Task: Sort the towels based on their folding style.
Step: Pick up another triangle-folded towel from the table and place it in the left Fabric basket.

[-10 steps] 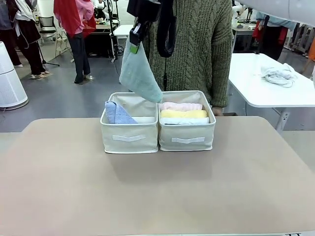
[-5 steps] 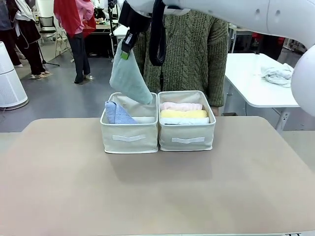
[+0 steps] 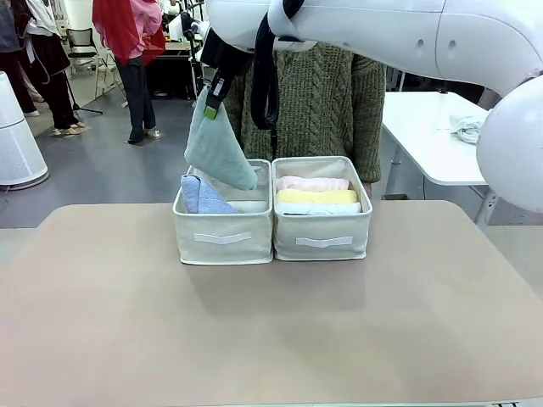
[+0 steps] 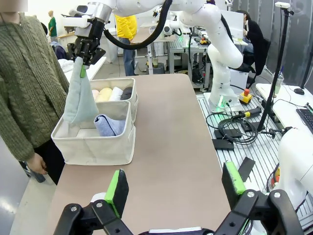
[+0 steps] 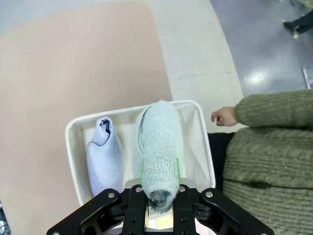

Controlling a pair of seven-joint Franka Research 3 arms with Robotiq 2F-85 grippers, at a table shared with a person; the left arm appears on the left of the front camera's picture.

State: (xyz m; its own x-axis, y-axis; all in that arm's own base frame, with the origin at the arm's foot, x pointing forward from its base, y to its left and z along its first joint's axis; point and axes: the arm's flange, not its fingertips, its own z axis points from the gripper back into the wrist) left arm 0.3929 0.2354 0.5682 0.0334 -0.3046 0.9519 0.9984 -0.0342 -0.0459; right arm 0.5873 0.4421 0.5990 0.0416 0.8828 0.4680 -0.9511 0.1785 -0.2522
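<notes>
Right gripper (image 3: 212, 95) hangs a cone towel (image 3: 218, 151) over the left bin (image 3: 222, 236).

Left to right on the tabletop (image 3: 271, 331): the left bin holds a blue cone towel (image 3: 202, 196) at its left side; the green-grey cone towel dangles point-up above the bin, its wide end just at the rim, the right jaws clenched on its tip. The right bin (image 3: 322, 236), touching the left one, holds rolled towels side by side: pink (image 3: 312, 183), yellow (image 3: 317, 197), white (image 3: 318, 209). A person in a knit sweater (image 3: 318, 106) stands behind the bins. In the left wrist view, the left gripper (image 4: 175, 188) hangs over the tabletop's end, jaws spread wide and holding nothing.
</notes>
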